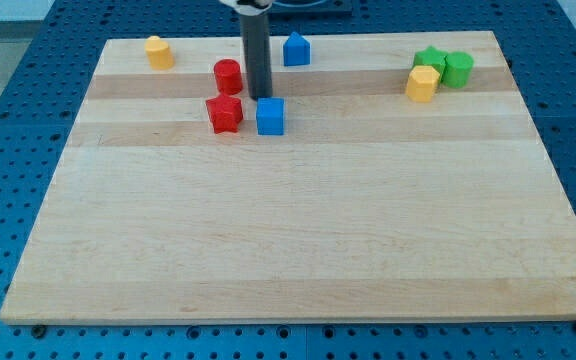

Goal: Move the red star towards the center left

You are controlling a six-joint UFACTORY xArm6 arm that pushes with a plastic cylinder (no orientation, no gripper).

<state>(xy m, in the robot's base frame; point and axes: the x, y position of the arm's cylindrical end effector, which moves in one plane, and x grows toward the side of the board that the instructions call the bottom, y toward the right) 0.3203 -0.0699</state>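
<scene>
Our tool is the straight dark rod, no jaws to open or close, nothing clamped; my tip (pixel 260 97) sits on the pale wooden board (pixel 298 240) in the far-left cluster. We read the tip as just right of the red cylinder block (pixel 228 76), just beyond the blue cube block (pixel 270 116), and up-right of the red star block (pixel 224 114). Whether the tip touches the cylinder or the cube we cannot tell; it looks clear of the star. The red star, our task block, lies far-left of centre, a clear gap from the blue cube on its right, with the red cylinder just beyond it. Further out: a blue house-shaped block (pixel 296 49) by the far edge, right of the rod; a yellow block (pixel 159 52), shape unclear, at the far-left corner; well apart on the far right, a tight group of a green star-like block (pixel 430 60), a green cylinder block (pixel 458 69) and a yellow hexagonal block (pixel 422 83). Progress, our judgement: not started or barely. The star is still in the far band, so it needs to come nearer and left to reach centre left. The tip is on the right-far side of it, a usable side for pushing, but the blue cube and red cylinder crowd the approach and could get dragged along.
</scene>
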